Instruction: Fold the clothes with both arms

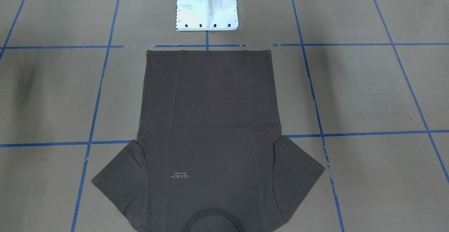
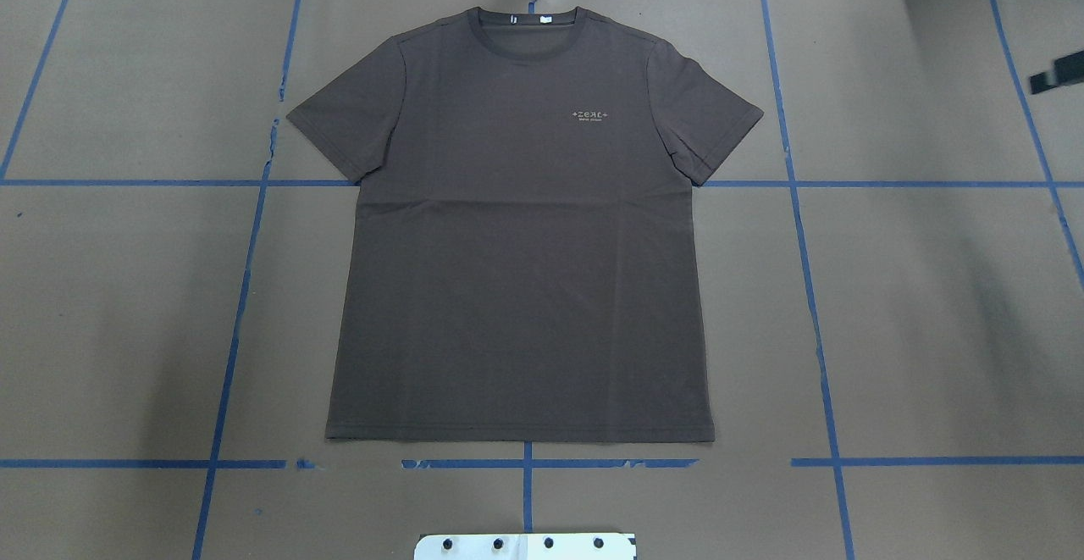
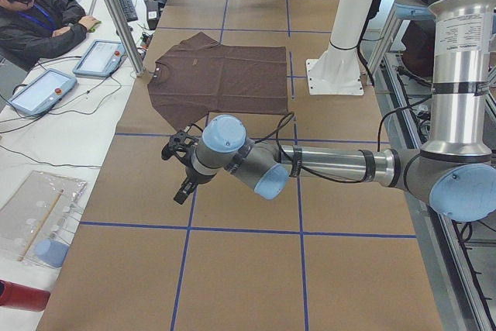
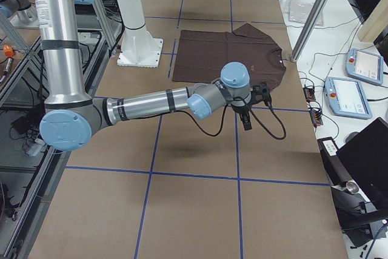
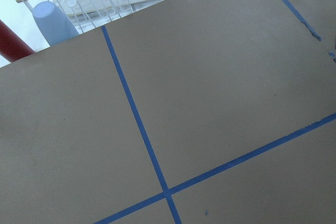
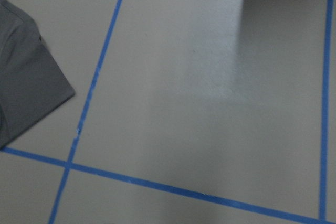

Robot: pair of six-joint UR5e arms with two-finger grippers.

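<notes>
limp t-shirt (image 2: 517, 230) flat by the pedestal (image 1: 207, 5); i'd pinch hem corners (thin layers). left gripper (image 3: 183, 185), right gripper (image 4: 246, 121): can't tell if open.

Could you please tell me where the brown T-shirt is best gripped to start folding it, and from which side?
Probably by the sleeve edges. The T-shirt lies flat, collar far from the robot, and the sleeve on the robot's left and the sleeve on the robot's right jut out past the body as free edges. Come in low from each outer side.
</notes>
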